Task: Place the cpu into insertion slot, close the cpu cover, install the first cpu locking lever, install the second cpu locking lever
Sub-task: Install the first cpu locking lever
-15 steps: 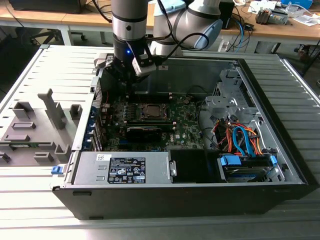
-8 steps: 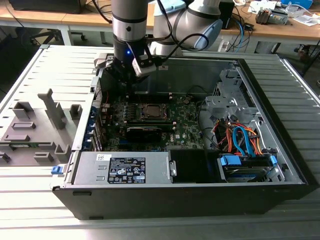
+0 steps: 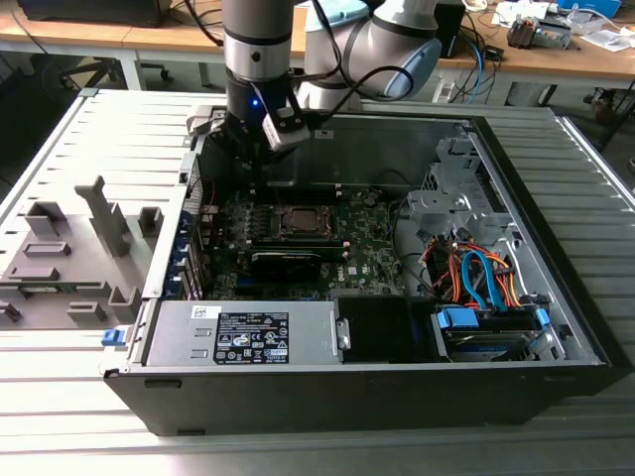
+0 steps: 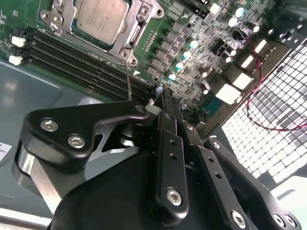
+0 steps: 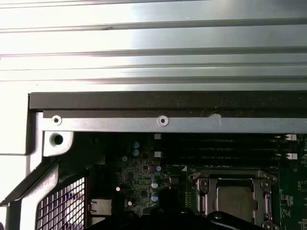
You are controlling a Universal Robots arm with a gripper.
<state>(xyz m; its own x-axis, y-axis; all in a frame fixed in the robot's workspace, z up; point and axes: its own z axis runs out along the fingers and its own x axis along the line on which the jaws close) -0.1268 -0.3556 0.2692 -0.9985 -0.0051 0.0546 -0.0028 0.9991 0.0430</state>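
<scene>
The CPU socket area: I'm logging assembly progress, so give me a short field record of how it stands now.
cpu: small square silver-grey metal-topped chip seated in the socket
cpu cover: thin silvery metal frame plate lying closed around the chip
locking lever: thin metal rod running from the socket corner toward the pincer
pincer: black-fingered pincer, tips together at the rod's end
setting: green motherboard inside an open black computer case

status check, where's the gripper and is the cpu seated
Gripper shut, holding nothing, low over the board beside the socket. Cpu seated, cpu cover down around it. Thin lever rod near fingertips.
</scene>
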